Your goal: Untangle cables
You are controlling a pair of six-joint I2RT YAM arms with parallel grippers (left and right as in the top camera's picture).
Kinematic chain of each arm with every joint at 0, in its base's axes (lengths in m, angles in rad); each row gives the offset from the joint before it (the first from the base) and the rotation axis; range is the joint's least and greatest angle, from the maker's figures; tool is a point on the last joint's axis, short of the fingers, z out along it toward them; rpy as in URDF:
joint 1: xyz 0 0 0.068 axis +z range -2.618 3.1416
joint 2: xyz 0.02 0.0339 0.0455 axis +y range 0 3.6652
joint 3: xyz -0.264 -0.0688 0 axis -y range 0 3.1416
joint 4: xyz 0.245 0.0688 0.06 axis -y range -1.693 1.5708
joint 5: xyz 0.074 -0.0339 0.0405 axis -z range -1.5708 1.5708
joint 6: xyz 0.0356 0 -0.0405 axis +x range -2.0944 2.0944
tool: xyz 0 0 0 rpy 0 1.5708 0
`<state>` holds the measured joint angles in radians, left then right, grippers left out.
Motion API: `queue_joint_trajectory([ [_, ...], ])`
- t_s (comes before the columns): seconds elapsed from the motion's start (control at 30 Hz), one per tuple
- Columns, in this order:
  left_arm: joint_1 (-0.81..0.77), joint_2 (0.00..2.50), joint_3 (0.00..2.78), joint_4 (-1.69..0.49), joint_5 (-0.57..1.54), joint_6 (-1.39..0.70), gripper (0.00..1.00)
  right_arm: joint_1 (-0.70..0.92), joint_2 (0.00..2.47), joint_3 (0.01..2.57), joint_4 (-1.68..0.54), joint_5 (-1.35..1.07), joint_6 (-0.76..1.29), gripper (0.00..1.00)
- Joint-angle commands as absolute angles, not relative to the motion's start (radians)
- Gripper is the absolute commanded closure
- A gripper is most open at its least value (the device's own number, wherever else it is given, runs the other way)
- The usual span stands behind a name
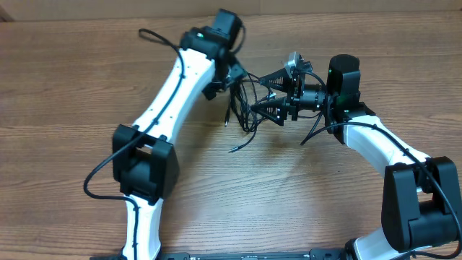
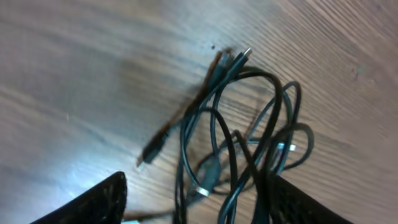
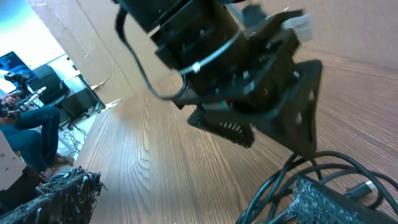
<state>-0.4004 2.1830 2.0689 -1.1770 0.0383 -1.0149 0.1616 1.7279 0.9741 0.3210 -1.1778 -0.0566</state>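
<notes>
The cables [image 1: 245,108] are a tangle of thin black cords on the wooden table between the two arms, with loose plug ends trailing toward the front. In the left wrist view the cables [image 2: 249,130] loop across the middle, and several strands run down between the fingers, closest to the right finger [image 2: 305,205]. My left gripper [image 2: 199,208] is open over them, jaws partly apart. My right gripper [image 3: 199,208] is wide open; cable loops [image 3: 292,174] lie on the table below its fingers. Seen from overhead, the left gripper [image 1: 229,78] and right gripper [image 1: 260,94] meet at the tangle.
Wooden table [image 1: 86,87] all round. The left arm's wrist [image 3: 236,68] hangs close above and ahead of my right gripper. The right arm's own thick wire [image 1: 314,130] droops toward the table beside its wrist.
</notes>
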Motion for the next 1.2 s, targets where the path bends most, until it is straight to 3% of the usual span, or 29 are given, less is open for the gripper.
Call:
queue_joint_trajectory([
  [0.0,-0.338,2.193,2.063,-1.167,0.257,-1.146,0.21,0.162,1.729,0.982,0.323,-1.175,-0.065,0.00],
  [0.23,-0.277,2.193,2.063,-1.108,0.285,-0.817,0.30,0.162,1.729,0.982,0.323,-1.175,-0.065,0.00],
  [0.3,-0.262,2.193,2.063,-1.094,0.285,-0.627,0.48,0.162,1.729,0.982,0.323,-1.175,-0.065,0.00],
  [0.33,-0.258,2.193,2.063,-1.093,0.284,-0.530,0.72,0.162,1.729,0.982,0.323,-1.176,-0.065,0.00],
  [0.37,-0.254,2.193,2.063,-1.095,0.281,-0.413,0.87,0.162,1.729,0.982,0.323,-1.175,-0.065,0.00],
  [0.4,-0.252,2.193,2.063,-1.096,0.280,-0.305,0.89,0.162,1.729,0.982,0.323,-1.175,-0.065,0.00],
  [0.43,-0.251,2.193,2.063,-1.098,0.277,-0.183,0.76,0.162,1.729,0.982,0.323,-1.175,-0.065,0.00],
  [0.47,-0.250,2.193,2.063,-1.103,0.274,-0.088,0.11,0.162,1.729,0.982,0.323,-1.175,-0.065,0.00],
  [0.5,-0.250,2.193,2.063,-1.106,0.262,0.001,0.00,0.162,1.729,0.982,0.323,-1.175,-0.065,0.00],
  [0.7,-0.255,2.193,2.062,-1.097,0.265,0.051,0.00,0.162,1.729,0.982,0.323,-1.175,-0.080,0.00],
  [0.9,-0.271,2.211,1.994,-1.021,0.252,0.345,0.00,0.162,1.729,0.982,0.323,-1.175,-0.080,0.00],
  [1.03,-0.269,2.222,1.917,-0.976,0.267,0.423,0.00,0.162,1.729,0.982,0.323,-1.175,-0.080,0.00],
  [1.17,-0.269,2.222,1.891,-0.943,0.389,0.498,0.09,0.162,1.729,0.982,0.323,-1.175,-0.080,0.00],
])
